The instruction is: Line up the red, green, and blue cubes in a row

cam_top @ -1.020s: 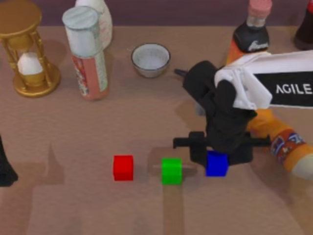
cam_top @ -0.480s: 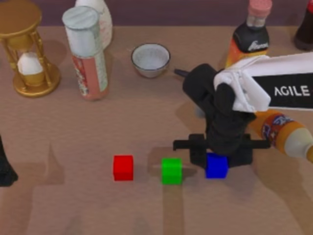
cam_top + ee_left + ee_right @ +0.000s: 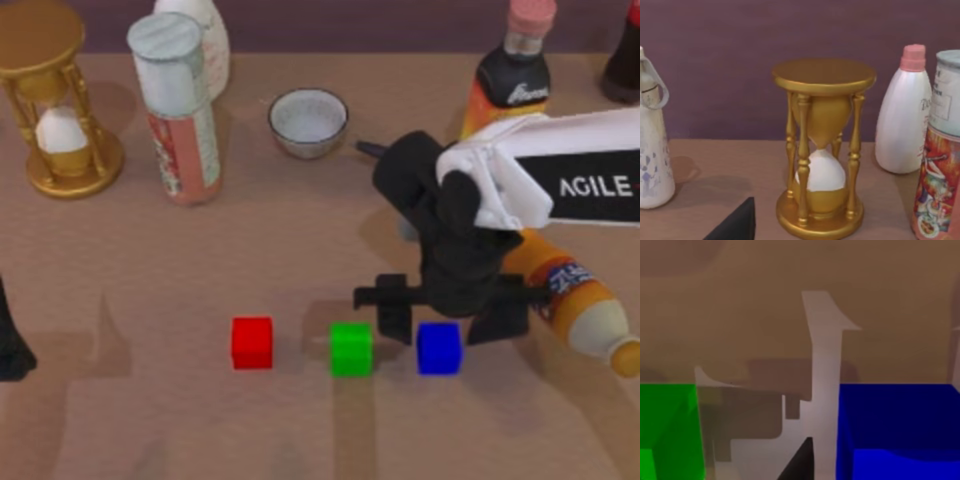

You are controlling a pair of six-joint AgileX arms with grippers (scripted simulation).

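Desk [image 3: 300,430]: red cube [image 3: 252,342], green cube [image 3: 351,348], blue cube [image 3: 439,348] in a row, left to right; right pincer [image 3: 445,318] spread just behind blue cube; left pincer [image 3: 10,350] at left edge, state indiscernible.

Brown table [image 3: 300,240], matte, fills nearly the whole top view. Dark purple wall [image 3: 740,50] behind its far edge, plain and flat.

Far left: gold hourglass [image 3: 58,100], white sand in the lower bulb. Just beside it a tall can [image 3: 178,110] with a printed label, and a white bottle [image 3: 902,115] with a pink cap close behind (top view hides most of it).

Small white bowl [image 3: 308,122] near the far middle.

Light soft, from above; faint shadows on the tabletop.
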